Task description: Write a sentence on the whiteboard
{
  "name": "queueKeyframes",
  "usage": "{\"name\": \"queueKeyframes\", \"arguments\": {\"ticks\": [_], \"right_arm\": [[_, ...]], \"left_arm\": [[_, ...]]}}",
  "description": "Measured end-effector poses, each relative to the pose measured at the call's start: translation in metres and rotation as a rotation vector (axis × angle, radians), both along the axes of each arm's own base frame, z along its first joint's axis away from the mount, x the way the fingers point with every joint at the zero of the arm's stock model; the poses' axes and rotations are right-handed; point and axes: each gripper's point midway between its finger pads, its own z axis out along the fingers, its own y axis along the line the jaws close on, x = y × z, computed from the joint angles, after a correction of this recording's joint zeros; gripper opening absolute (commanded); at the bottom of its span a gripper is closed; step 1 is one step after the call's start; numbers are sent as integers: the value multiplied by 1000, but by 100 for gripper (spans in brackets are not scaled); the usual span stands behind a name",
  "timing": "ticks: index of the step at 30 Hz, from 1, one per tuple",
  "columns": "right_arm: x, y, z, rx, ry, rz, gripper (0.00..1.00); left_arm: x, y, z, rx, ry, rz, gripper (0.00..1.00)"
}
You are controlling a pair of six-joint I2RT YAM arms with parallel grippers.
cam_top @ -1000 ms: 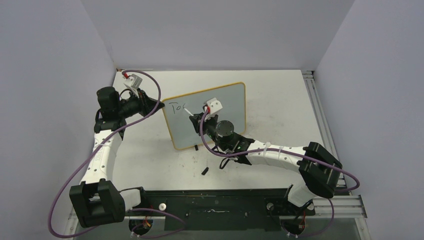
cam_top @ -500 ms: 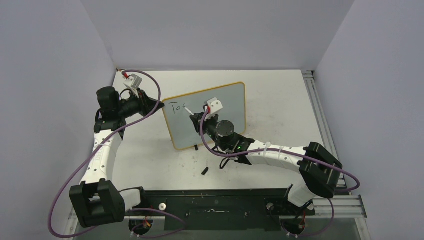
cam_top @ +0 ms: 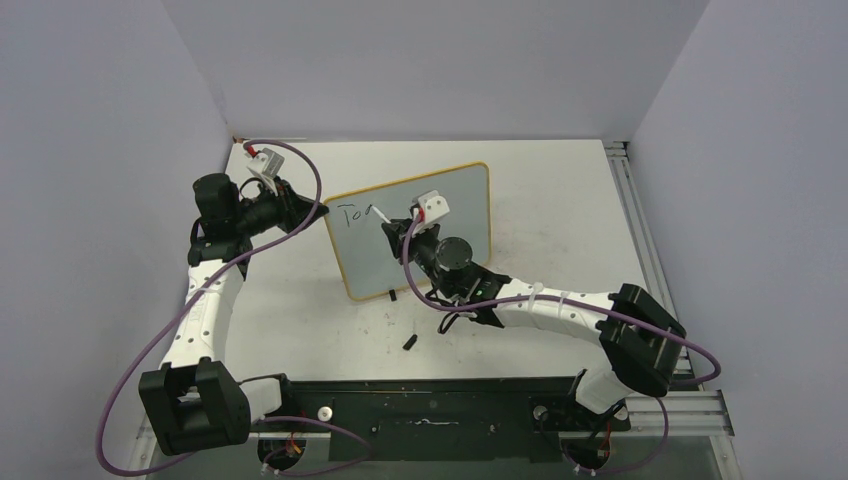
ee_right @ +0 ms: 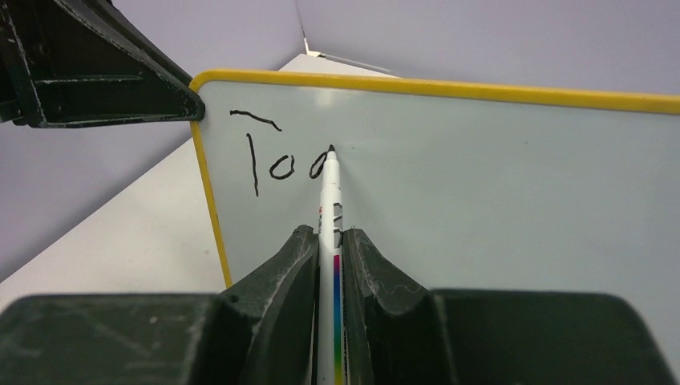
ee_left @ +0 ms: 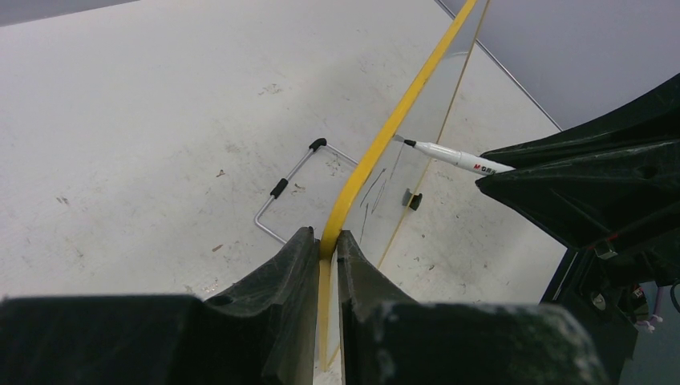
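Now the right fingers (ee_right: pixel 309 245), pinched shut on the slim black-and-white marker pen (ee_right: pixel 330 192), have closed a second loop. The black handwritten sentence (ee_right: pixel 277 164) reads "Too" on the upright yellow-framed pale whiteboard (ee_right: pixel 497 184), so it is barely begun. Beyond, the left fingers (ee_left: pixel 309 249) stay clamped on its frame.

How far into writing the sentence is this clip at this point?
Done: the left gripper clamps the whiteboard by its yellow edge, and the sentence shows a T and an o. In hand: the right gripper holds the marker, tip on a second round letter. Left: every later word; most of the face is bare.
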Motion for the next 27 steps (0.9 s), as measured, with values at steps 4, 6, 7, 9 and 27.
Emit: {"name": "queueKeyframes", "arguments": {"ticks": [4,6,7,9,27], "right_arm": [[4,-2,8,11,-19,-11,5],[5,-3,9,14,-22,-15,5],[5,-3,10,14,-25,-15,5],[5,-3,11,15,-26,-16,5],[2,-3,1,16,1,-11,5]], "left_arm": [[0,0,0,0,0,0,0],[0,0,0,0,0,0,0],[0,0,0,0,0,0,0],[0,0,0,0,0,0,0],[0,1,0,-1,1,2,0]]}}
